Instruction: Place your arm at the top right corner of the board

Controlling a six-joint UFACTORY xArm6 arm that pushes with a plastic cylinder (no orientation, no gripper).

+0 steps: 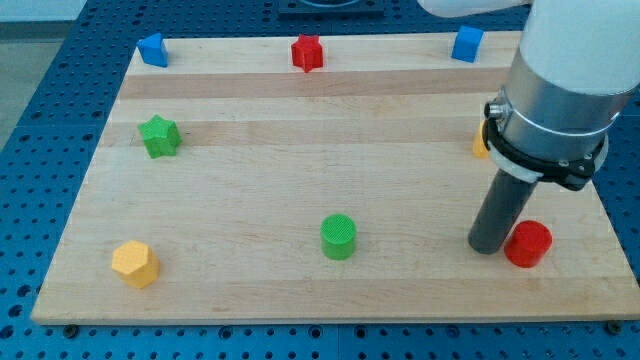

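My tip [487, 247] sits near right, touching the red cylinder [527, 244]; no pincer, just a rod. Slide far along the right edge past the yellow block [481, 146], stopping right of the blue cube [466, 44] at the board [300, 150] corner.

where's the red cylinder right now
The red cylinder sits near the board's bottom right corner, just right of my tip.

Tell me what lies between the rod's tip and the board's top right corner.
In the camera view, a yellow block, mostly hidden behind the arm, sits between my tip and the corner; the blue cube lies left of it.
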